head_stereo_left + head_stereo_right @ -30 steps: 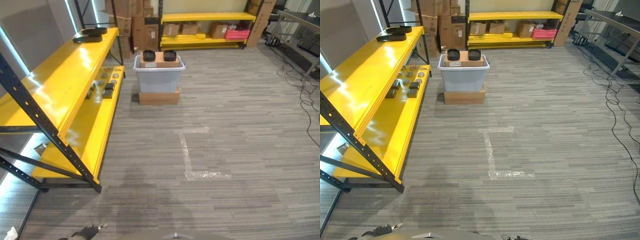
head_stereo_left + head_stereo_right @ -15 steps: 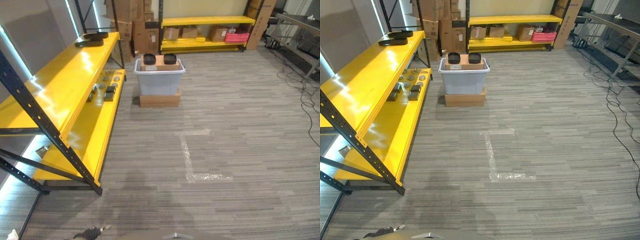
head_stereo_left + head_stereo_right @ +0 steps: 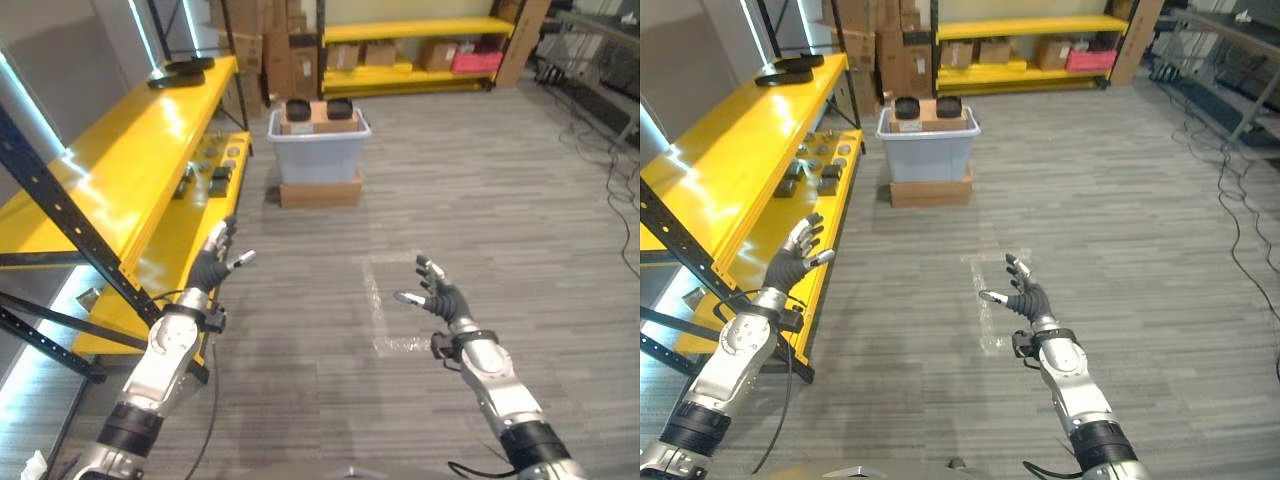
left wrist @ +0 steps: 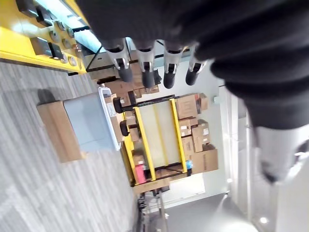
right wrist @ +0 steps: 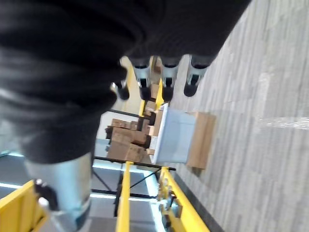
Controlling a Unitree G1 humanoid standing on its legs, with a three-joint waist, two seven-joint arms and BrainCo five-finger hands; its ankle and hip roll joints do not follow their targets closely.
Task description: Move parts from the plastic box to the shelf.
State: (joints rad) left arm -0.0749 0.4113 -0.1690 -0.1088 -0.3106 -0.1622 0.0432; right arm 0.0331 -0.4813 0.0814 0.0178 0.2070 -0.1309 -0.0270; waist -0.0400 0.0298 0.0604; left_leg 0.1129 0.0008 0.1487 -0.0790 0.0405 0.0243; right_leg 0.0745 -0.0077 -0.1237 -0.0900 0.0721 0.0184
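A grey plastic box (image 3: pixel 317 150) stands far ahead on a cardboard box (image 3: pixel 320 193), with two black round parts (image 3: pixel 298 108) on cartons inside it. The yellow shelf (image 3: pixel 130 150) runs along the left, and several small parts (image 3: pixel 218 178) lie on its lower level. My left hand (image 3: pixel 212 266) is raised beside the shelf's lower edge, open and empty. My right hand (image 3: pixel 437 297) is raised over the floor, also open and empty. Both hands are well short of the box. The left wrist view looks past the straight fingers (image 4: pixel 146 65) at the box (image 4: pixel 89 124).
White tape marks (image 3: pixel 378 318) lie on the grey carpet between me and the box. A black shelf post (image 3: pixel 90 250) slants at the near left. Another yellow rack (image 3: pixel 415 50) with cartons lines the back wall. Black trays (image 3: pixel 180 72) sit on the shelf's top level.
Both arms have risen into the eye views with open hands; before, just the left hand's tip showed at the bottom edge. The camera has shifted slightly.
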